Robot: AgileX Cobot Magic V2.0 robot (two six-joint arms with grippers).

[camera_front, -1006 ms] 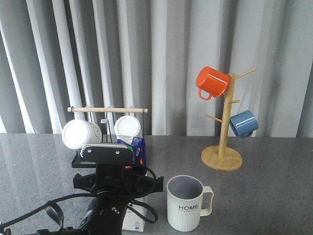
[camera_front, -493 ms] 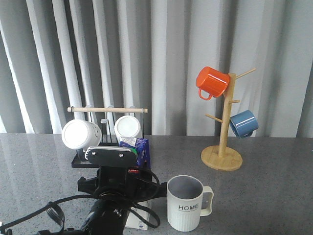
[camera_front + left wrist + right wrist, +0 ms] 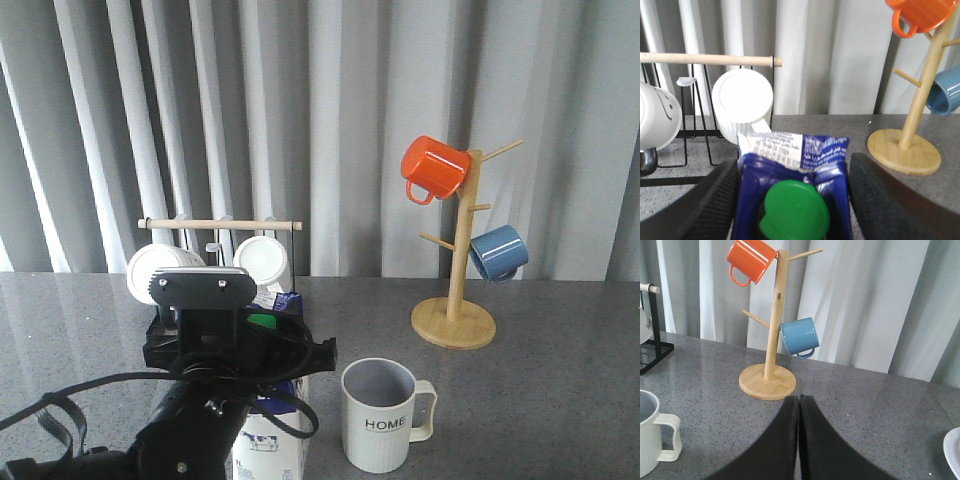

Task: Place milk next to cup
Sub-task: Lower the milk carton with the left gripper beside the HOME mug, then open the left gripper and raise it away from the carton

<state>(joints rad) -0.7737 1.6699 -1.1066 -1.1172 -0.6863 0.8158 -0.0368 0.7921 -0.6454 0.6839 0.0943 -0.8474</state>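
A: Well, the left gripper (image 3: 792,200) has the milk (image 3: 792,192) loose between both fingers, upright, just left of the cup (image 3: 380,415).

B: The right gripper (image 3: 798,440)?

A: Pressed closed, idle. We're at the placing step; next, move the left gripper clear without tipping the milk.

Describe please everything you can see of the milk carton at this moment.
The milk carton is a gable-top box, looking like coated cardboard, dark blue near the top with a printed white strip along the ridge and a round green cap on the slope. Its white lower body carries a small drawing and text. It stands about upright on the grey table, left of the HOME cup, apart from it. The left tool has a finger on each side of it.
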